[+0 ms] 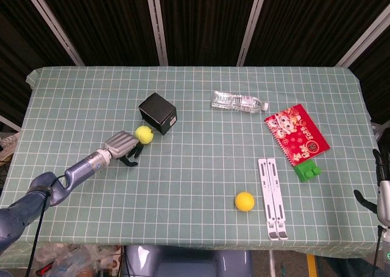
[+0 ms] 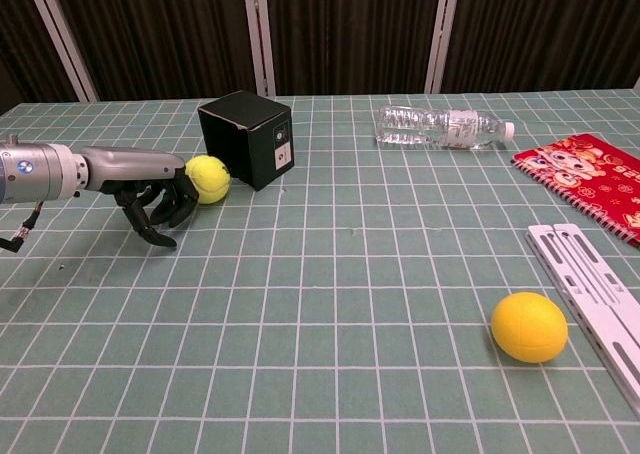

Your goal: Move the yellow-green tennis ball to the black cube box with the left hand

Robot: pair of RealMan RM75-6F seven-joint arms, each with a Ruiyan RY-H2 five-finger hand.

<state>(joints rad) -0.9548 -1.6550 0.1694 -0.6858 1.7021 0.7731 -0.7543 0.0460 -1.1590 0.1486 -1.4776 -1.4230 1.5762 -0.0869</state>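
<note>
**Ball nudged up to the box**

Ball (image 2: 208, 178) sits on the tabletop (image 2: 330, 304), touching or just short of the box (image 2: 245, 137); which, I cannot tell. The left hand (image 2: 155, 199) is directly behind it with fingers curled downward and nothing gripped, its back pressed to the ball, apparently so as to push rather than lift. That suits a short move across the cloth. The fingertips are dark and hard to make out. The right hand (image 1: 382, 188) is cut off at the frame's edge, but it is open and empty.
</note>
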